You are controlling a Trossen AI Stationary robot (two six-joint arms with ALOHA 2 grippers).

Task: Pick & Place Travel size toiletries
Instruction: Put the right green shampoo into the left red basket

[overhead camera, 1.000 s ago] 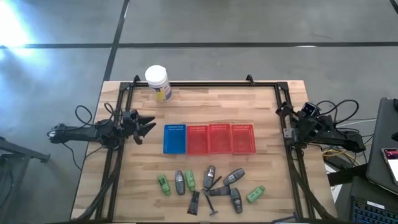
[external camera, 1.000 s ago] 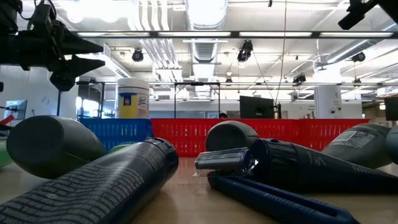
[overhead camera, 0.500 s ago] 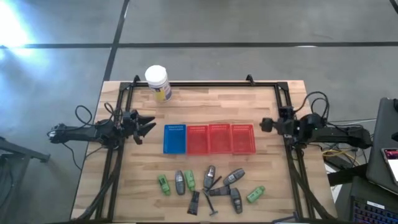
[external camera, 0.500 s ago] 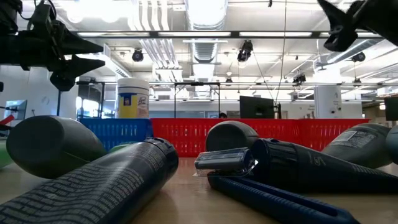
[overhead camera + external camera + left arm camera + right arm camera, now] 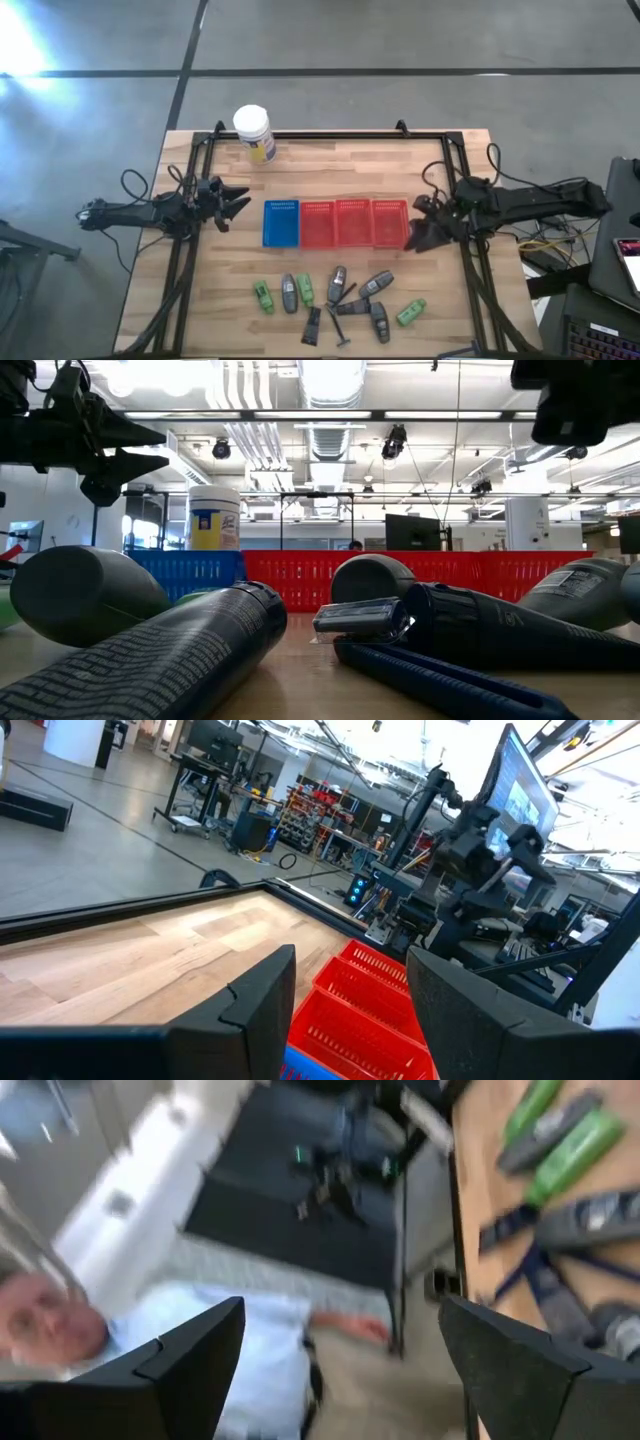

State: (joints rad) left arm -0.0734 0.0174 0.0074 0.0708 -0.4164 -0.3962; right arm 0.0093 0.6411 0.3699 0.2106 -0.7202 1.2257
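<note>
Toiletries [image 5: 335,302] lying loose in a cluster on the near part of the bench [image 5: 330,165], none picked up yet.

Right pincer [image 5: 415,236] empty, fingers spread wide in its own wrist view, hovering just beside the outer end of the basket row and above the bench, well apart from the cluster. Nothing between its fingers. Beyond them in that view: green bottles [image 5: 565,1135] and dark pieces on the wood, and past the bench edge a person in a light shirt [image 5: 215,1370].

Left pincer [image 5: 228,203] also empty and spread, waiting over the bench's left edge just beside the blue basket [image 5: 281,222]. Red baskets [image 5: 370,1015] visible ahead between its fingers.

Outward from there: one blue and three red baskets [image 5: 355,221] side by side across the middle of the bench, nothing visibly lying in any of them from above. White jar with yellow label [image 5: 252,131] standing upright near the far left corner, apart from everything else.

In the cluster: green bottle [image 5: 263,296] at the left, another [image 5: 410,312] at the right, grey tubes [image 5: 377,285] with dark ends between, thin black pieces [image 5: 313,326] nearest the front edge. Some touching or overlapping; exact count hard to tell.

Judged from this: work barely begun. No item gripped, no item placed. Whole cluster left to move, presumably into the baskets, one piece at a time. Right arm looks closest to a first reach.
</note>
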